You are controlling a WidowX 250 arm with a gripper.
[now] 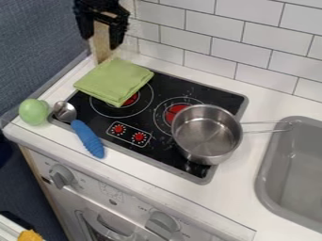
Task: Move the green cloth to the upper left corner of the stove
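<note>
Gripper (pixel 100 40) opened wide, nothing grasped, above far-left end of worktop (pixel 232 200). Green cloth (pixel 114 81) laid folded over far-left corner of stove (pixel 211 91). Placement judged essentially done; only arm withdrawal perhaps left.

From my camera I see a plain green cloth (pixel 113 81) and a black stove (pixel 204 92) with red burner spots; the spoon (pixel 88 138) has a blue handle; white tiles (pixel 207 23) show grey grout lines; my gripper (pixel 101 37) is black.
</note>
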